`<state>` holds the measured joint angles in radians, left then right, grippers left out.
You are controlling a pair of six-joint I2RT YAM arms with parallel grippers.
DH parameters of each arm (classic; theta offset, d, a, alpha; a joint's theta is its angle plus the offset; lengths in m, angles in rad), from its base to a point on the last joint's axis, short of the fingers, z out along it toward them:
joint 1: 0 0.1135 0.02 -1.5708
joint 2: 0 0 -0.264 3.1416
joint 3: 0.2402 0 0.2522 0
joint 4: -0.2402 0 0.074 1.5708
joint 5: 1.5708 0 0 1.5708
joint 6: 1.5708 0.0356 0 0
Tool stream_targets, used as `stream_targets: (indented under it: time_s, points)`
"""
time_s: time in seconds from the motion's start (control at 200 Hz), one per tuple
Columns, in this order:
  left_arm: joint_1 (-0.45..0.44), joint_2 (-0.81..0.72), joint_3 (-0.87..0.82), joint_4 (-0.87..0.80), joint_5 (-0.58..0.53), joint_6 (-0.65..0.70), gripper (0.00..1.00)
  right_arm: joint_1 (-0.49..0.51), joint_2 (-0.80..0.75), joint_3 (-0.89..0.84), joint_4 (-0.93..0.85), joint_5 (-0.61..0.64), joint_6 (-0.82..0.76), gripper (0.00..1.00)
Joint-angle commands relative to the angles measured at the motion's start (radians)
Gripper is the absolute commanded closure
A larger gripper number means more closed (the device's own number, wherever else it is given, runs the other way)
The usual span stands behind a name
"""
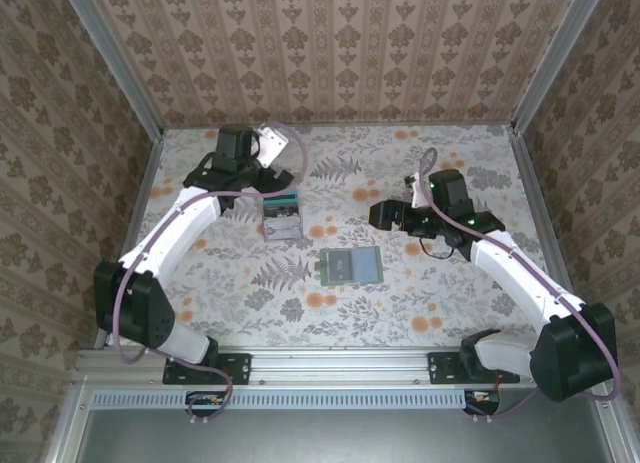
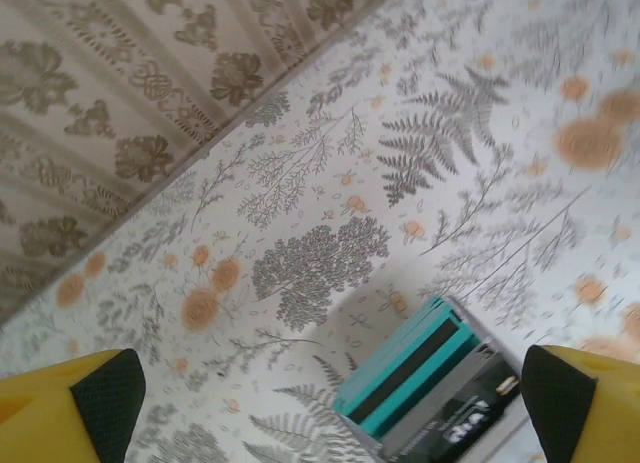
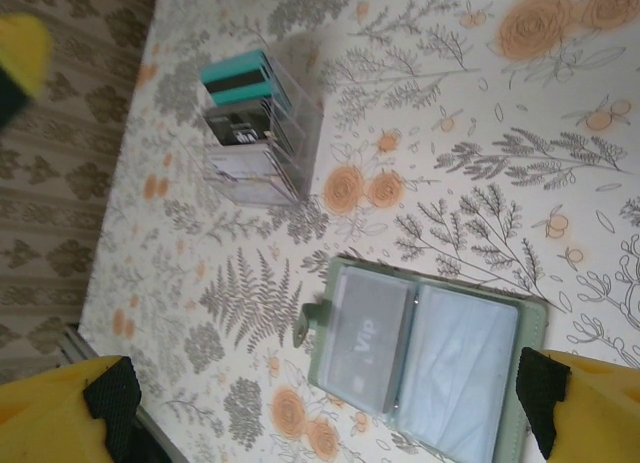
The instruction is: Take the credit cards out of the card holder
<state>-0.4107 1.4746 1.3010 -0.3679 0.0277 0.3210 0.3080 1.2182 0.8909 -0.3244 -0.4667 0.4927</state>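
1. Card holder (image 1: 350, 266), a flat, soft, grey-green bifold, lies open on the floral-print table (image 1: 450, 293), about mid-table in the top view.
2. In the right wrist view the card holder (image 3: 460, 373) shows two inner panels, one greenish and one blue-grey. A pale grey card (image 3: 368, 335) with "vip" print sits in the greenish panel's pocket. I can't tell whether the blue-grey panel has anything in it.
3. Credit cards (image 1: 282, 215), thin teal and grey-white plastic rectangles with dark bands, are stacked at about 10 o'clock from the holder, clearly apart from it.
4. In the right wrist view the stack (image 3: 245, 123) sits in a clear plastic box (image 3: 295, 158), with the teal card at one end.
5. Left gripper (image 1: 280, 191) is at 12 o'clock of the stack, just beside it.
6. In the left wrist view the left gripper (image 2: 330, 388) has its yellow fingers with black pads (image 2: 105, 398) spread wide with nothing clamped. The teal cards (image 2: 410, 368) lie below, between the fingers.
7. Right gripper (image 1: 385, 215) is at about 1 o'clock of the holder, near it but not touching.
8. In the right wrist view the right gripper (image 3: 328, 388) has its fingers wide apart with nothing in them, and the holder is in view between them.
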Motion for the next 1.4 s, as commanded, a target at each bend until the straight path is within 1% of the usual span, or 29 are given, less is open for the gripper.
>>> stream_targets:
  time_s: [0.0,0.08,0.2,0.27,0.35,0.395,0.455,0.495,0.5,0.515,0.52,0.54,0.555,0.56,0.565,0.57,0.615,0.62,0.66,0.685,0.75,0.825,0.89,0.99,1.105,1.235,1.265,1.355,1.395]
  points:
    - [0.006,-0.059,-0.033,-0.066,-0.016,-0.263,0.0,0.051,0.029,0.021,-0.053,0.14,-0.021,0.0]
    - [0.009,-0.102,-0.054,-0.09,-0.05,-0.33,0.0,0.094,0.058,0.043,-0.09,0.234,-0.017,0.0]
    - [0.013,-0.175,-0.131,-0.054,-0.037,-0.32,0.0,0.143,0.093,0.04,-0.095,0.308,-0.01,0.0]
    - [0.018,-0.212,-0.171,-0.037,-0.033,-0.384,0.0,0.161,0.1,0.02,-0.074,0.328,-0.006,0.0]
    - [0.021,-0.221,-0.166,-0.093,-0.01,-0.478,0.0,0.169,0.118,0.001,-0.06,0.319,-0.008,0.0]
    - [0.021,-0.224,-0.17,-0.113,0.007,-0.53,0.03,0.171,0.127,-0.013,-0.056,0.319,-0.003,0.02]
    - [0.015,-0.228,-0.189,-0.122,0.028,-0.611,0.08,0.171,0.14,-0.036,-0.035,0.297,0.004,0.17]
    - [0.006,-0.233,-0.212,-0.121,0.044,-0.665,0.1,0.171,0.152,-0.048,-0.024,0.278,0.008,0.29]
    - [0.004,-0.233,-0.213,-0.12,0.045,-0.669,0.1,0.171,0.155,-0.051,-0.023,0.275,0.011,0.32]
    - [0.001,-0.235,-0.223,-0.119,0.047,-0.691,0.11,0.171,0.158,-0.054,-0.021,0.272,0.014,0.35]
    - [-0.002,-0.235,-0.225,-0.118,0.047,-0.698,0.12,0.171,0.161,-0.057,-0.019,0.267,0.016,0.39]
    - [-0.01,-0.236,-0.237,-0.116,0.05,-0.724,0.12,0.171,0.165,-0.06,-0.017,0.26,0.02,0.43]
    - [-0.016,-0.236,-0.246,-0.114,0.053,-0.742,0.13,0.171,0.165,-0.065,-0.011,0.253,0.025,0.5]
    - [-0.019,-0.236,-0.248,-0.114,0.054,-0.748,0.14,0.171,0.165,-0.065,-0.011,0.253,0.025,0.5]
    - [-0.021,-0.236,-0.251,-0.113,0.055,-0.752,0.14,0.172,0.165,-0.068,-0.01,0.249,0.027,0.53]
    - [-0.024,-0.236,-0.253,-0.113,0.055,-0.757,0.14,0.172,0.165,-0.068,-0.01,0.249,0.027,0.53]
    - [-0.039,-0.238,-0.276,-0.106,0.051,-0.796,0.16,0.172,0.206,-0.079,0.0,0.24,0.039,0.67]
    - [-0.054,-0.238,-0.278,-0.105,0.049,-0.8,0.16,0.172,0.208,-0.081,0.001,0.237,0.04,0.69]
    - [-0.094,-0.238,-0.299,-0.099,0.035,-0.837,0.18,0.175,0.223,-0.093,0.011,0.232,0.049,0.78]
    - [-0.109,-0.237,-0.312,-0.094,0.03,-0.861,0.19,0.176,0.23,-0.098,0.014,0.231,0.052,0.81]
    - [-0.151,-0.227,-0.344,-0.073,0.036,-0.915,0.24,0.182,0.24,-0.115,0.025,0.236,0.06,0.82]
    - [-0.2,-0.205,-0.364,-0.059,0.034,-0.976,0.26,0.183,0.249,-0.133,0.033,0.246,0.062,0.89]
    - [-0.242,-0.171,-0.369,-0.054,0.046,-1.01,0.31,0.183,0.261,-0.141,0.031,0.254,0.06,0.92]
    - [-0.313,-0.118,-0.366,-0.043,0.058,-1.039,0.35,0.186,0.272,-0.157,0.044,0.254,0.061,0.92]
    - [-0.38,-0.065,-0.352,-0.04,0.064,-1.058,0.37,0.188,0.293,-0.165,0.036,0.269,0.062,0.92]
    - [-0.425,-0.003,-0.33,-0.028,0.105,-1.066,0.43,0.189,0.305,-0.182,0.04,0.284,0.06,0.9]
    - [-0.434,0.013,-0.321,-0.029,0.111,-1.064,0.47,0.189,0.307,-0.186,0.043,0.288,0.061,0.9]
    - [-0.458,0.055,-0.292,-0.04,0.123,-1.058,0.49,0.189,0.315,-0.196,0.043,0.296,0.065,0.9]
    - [-0.463,0.072,-0.282,-0.04,0.135,-1.054,0.52,0.189,0.316,-0.2,0.045,0.298,0.068,0.9]
